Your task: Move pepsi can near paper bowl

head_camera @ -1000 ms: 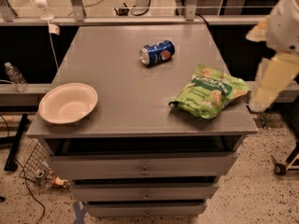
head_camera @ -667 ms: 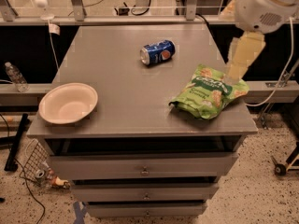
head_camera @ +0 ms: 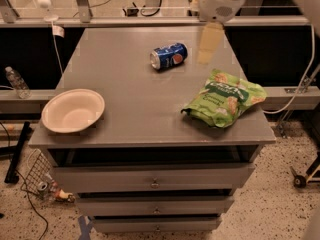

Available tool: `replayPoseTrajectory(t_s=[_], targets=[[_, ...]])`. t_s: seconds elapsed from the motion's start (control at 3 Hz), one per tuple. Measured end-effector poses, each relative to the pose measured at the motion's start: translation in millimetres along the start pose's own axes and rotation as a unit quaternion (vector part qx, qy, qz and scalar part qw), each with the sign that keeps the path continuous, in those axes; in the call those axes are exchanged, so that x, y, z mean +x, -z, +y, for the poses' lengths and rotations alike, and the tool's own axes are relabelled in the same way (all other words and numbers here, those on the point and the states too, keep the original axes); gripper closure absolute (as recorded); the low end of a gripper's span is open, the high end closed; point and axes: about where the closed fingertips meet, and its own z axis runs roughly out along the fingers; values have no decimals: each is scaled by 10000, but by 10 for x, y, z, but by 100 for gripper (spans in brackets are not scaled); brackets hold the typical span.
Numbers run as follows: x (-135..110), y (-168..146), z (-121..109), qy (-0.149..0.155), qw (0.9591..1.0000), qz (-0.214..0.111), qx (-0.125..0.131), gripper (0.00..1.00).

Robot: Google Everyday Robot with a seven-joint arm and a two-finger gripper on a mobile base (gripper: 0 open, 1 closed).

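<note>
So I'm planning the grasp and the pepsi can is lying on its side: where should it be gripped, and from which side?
Probably mid-body, from above. The pepsi can lies on its side, long axis roughly left to right, so closing across its blue wall, not its silver ends, should hold it. The gripper hovers right of it.

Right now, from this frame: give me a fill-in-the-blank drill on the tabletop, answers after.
The blue aluminium pepsi can lies on its ___ on the grey table.
The round off-white paper bowl sits near the table's front edge, at the picture's ___.
The end effector hovers over the table beside the can, toward the crumpled ___ snack bag.
Missing: side; left; green.
</note>
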Motion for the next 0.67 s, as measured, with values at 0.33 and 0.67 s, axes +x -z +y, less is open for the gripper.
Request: replayPoseTrajectory(t_s=[0.33,0.67], targets=[[-122,-454,-258,119,9997,213,-64,0],[-138,-815,-454,89,9990,411,-153,0]])
